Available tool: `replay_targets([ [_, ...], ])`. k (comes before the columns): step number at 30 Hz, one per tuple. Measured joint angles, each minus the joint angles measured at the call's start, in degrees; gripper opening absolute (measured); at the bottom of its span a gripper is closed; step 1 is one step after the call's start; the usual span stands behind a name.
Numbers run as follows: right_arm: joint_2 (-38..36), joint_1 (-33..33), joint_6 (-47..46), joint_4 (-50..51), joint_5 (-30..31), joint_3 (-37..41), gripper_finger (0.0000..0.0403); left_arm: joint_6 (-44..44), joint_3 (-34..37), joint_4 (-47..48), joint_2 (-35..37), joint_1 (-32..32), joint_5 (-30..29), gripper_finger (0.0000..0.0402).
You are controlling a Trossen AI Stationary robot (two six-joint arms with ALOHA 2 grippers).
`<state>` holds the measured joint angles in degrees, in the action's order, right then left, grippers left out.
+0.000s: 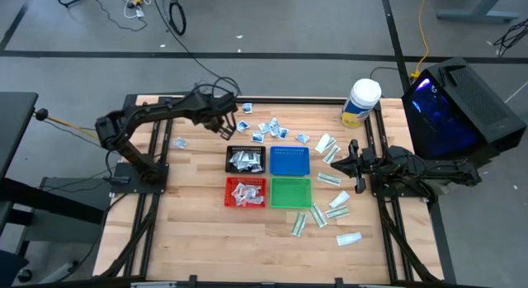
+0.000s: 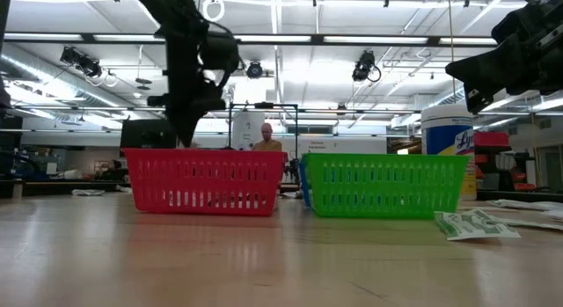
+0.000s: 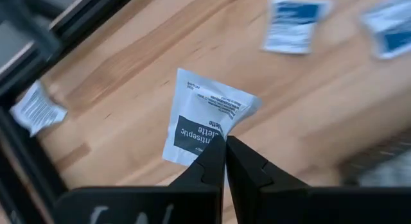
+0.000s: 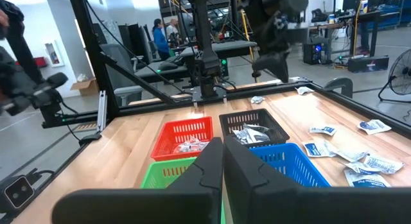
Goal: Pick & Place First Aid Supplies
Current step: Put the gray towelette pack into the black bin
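Red tray (image 1: pixel 246 191), green tray (image 1: pixel 290 191), blue tray (image 1: pixel 289 160), black tray (image 1: pixel 246 159), white-and-blue packet (image 3: pixel 204 118)

Four mesh trays sit in a two-by-two block at the middle of the worktop (image 1: pixel 198 230). The two left trays (image 1: pixel 246 159) (image 1: pixel 246 192) hold packets; of the right pair, one (image 1: pixel 289 160) lies toward the far edge and one (image 1: pixel 290 191) nearer.

A scatter of squarish packets (image 1: pixel 272 129) lies behind the block, and one more (image 1: pixel 181 143) lies apart to its left. Longer packets (image 1: pixel 328 145) lie right of the block and run down to the near right (image 1: pixel 348 238).

A jar (image 1: pixel 360 102) stands at the far right corner.

The left hand (image 1: pixel 228 128) hangs over the far packets with one packet (image 3: pixel 202 118) pinched between its fingers. The right hand (image 1: pixel 339 162), closed, hangs right of the trays, over the longer packets.
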<state>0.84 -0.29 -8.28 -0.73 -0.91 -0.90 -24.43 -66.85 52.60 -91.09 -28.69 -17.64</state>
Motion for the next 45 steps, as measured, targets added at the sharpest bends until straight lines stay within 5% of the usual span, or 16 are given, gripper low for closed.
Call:
replay_targets([
  [24, 0.0, 0.0, 0.0, 0.0, 0.0, 0.0, 0.0018, 6.1, -2.1, -6.1, 0.0, 19.4, 1.0, 0.0016],
  [45, 0.0, 0.0, 0.0, 0.0, 0.0, 0.0, 0.0018, 6.2, -2.1, -12.5, -6.9, 26.2, 1.4, 0.0016],
])
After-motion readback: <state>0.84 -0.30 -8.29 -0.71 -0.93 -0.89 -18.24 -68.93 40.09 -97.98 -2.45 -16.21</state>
